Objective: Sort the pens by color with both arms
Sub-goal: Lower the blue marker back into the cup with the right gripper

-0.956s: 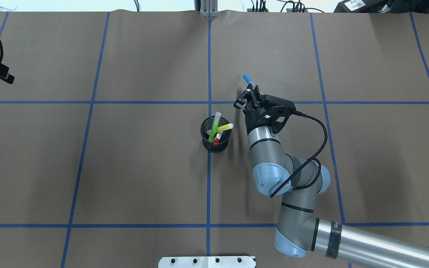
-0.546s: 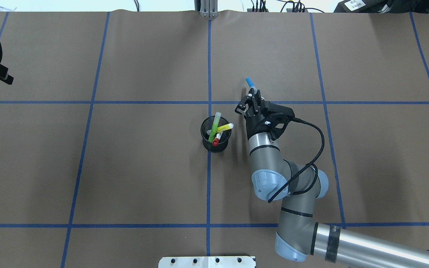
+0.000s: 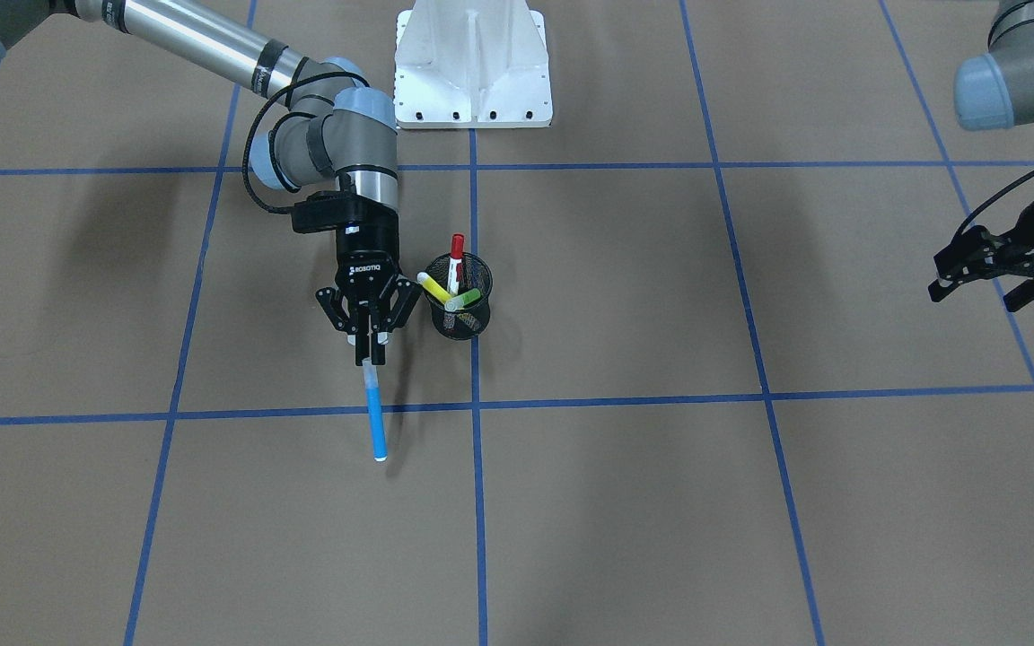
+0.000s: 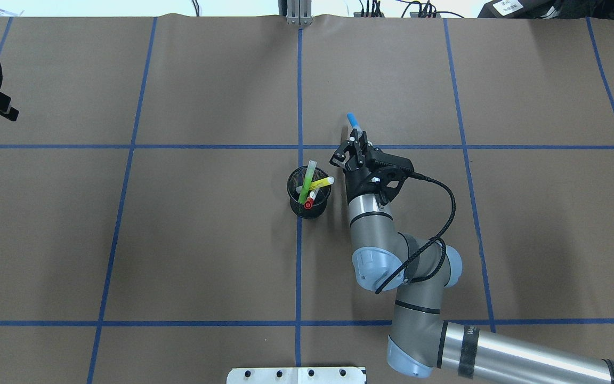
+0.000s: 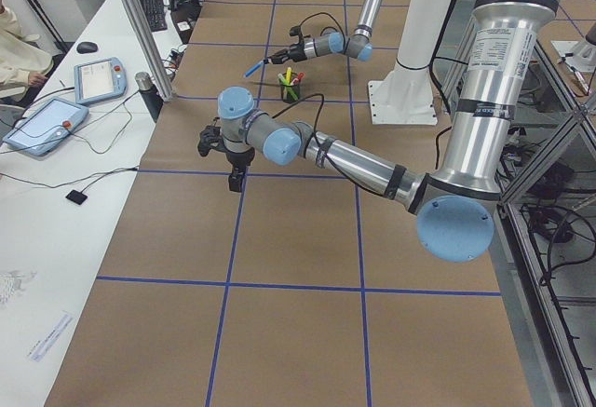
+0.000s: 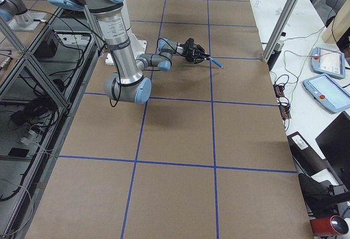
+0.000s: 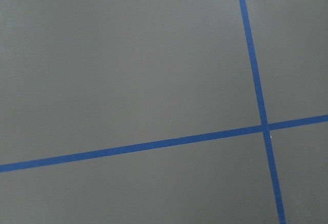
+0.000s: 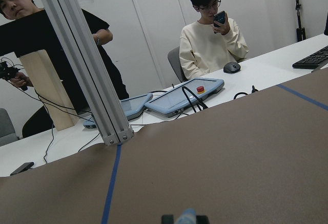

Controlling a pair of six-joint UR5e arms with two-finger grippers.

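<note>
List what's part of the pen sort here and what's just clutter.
Job: blue pen, held by the right gripper; green pen, yellow pen and red-capped pen, all in the mesh cup; left gripper, open and empty.
Not job: white pedestal base; teach pendants; keyboard; mouse.

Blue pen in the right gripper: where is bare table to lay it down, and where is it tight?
Bare: the square past the blue pen tip, away from the robot, and the wide stretch between the mesh cup and the left gripper. Crowded: the gap between the right gripper and the cup, which holds three other pens.
</note>
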